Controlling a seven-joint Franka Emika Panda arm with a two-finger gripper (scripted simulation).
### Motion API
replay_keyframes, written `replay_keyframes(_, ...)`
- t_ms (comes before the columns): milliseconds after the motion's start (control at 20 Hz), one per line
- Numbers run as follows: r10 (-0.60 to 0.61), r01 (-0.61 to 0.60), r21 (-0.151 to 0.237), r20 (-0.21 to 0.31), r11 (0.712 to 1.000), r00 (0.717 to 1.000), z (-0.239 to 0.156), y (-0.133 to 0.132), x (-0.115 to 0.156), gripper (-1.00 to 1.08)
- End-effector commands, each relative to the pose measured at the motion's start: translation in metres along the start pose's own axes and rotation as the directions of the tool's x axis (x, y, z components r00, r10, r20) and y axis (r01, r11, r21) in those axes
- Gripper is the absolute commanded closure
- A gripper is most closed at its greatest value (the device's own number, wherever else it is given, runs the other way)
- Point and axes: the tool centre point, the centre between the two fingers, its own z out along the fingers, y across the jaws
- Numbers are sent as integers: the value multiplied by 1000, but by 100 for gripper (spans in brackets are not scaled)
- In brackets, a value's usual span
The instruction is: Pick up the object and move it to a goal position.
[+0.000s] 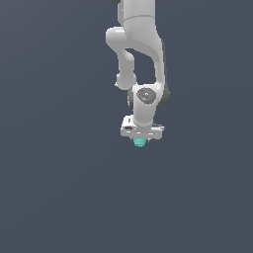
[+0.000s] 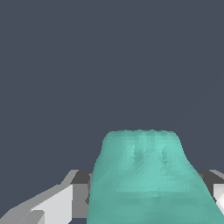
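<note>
The teal lumpy object (image 1: 140, 142) sticks out just below the white gripper (image 1: 140, 140) in the exterior view, near the middle of the picture. The fingers are hidden behind it and the hand. In the wrist view the object (image 2: 146, 177) fills the near part of the picture, sitting between the fingers (image 2: 52, 205), which show on both sides close against it. The gripper is shut on the object.
The white arm (image 1: 141, 44) hangs down from the top of the exterior view. Everything around it is a plain dark grey-blue surface (image 1: 59, 188). No goal marker shows.
</note>
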Motion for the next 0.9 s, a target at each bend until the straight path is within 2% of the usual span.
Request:
replay_keyframes(0,1,-1,0,0,1000,1000,1,1,0,108)
replay_keyframes(450,0,0,0,0,1000,1000,-15,-1,8,108)
replay_keyframes(850,0,0,0,0,1000,1000,-60,-4,32,108)
